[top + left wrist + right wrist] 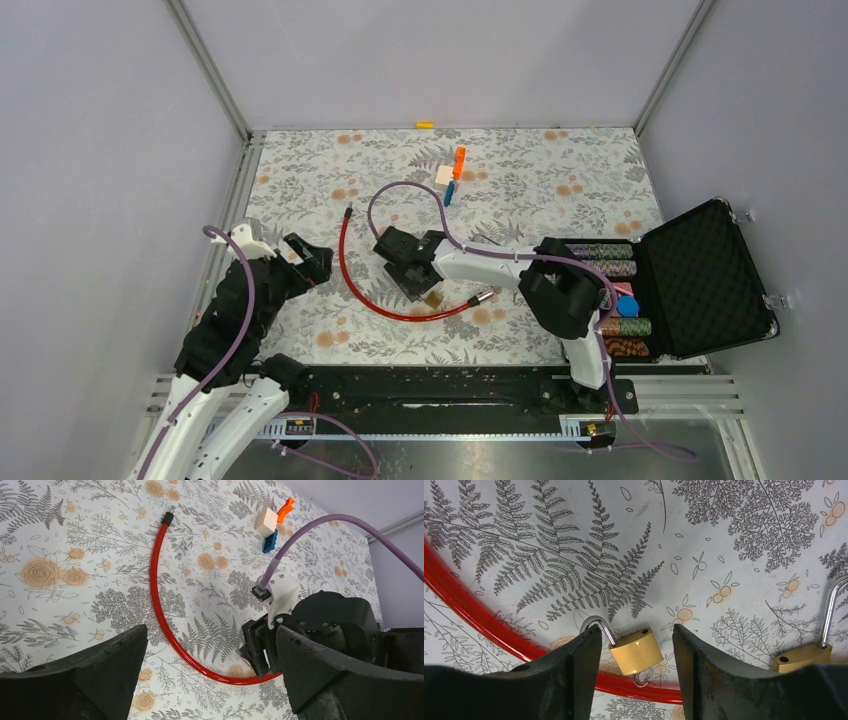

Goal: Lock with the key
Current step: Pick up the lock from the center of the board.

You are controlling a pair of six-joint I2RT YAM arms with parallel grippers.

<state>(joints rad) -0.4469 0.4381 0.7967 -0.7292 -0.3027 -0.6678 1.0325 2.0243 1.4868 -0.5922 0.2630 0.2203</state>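
Right end effector (636, 632), fingers spread, straddles a brass padlock (635, 653) (shackle open) on the desk (560, 210); left end effector (320, 262), also spread, at nine o'clock.

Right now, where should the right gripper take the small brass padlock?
Grip the small brass padlock by its body, across the side edges, coming straight down. It lies flat between the open jaws of the right gripper; the open shackle leaves one end and the key the other, so both stay clear.
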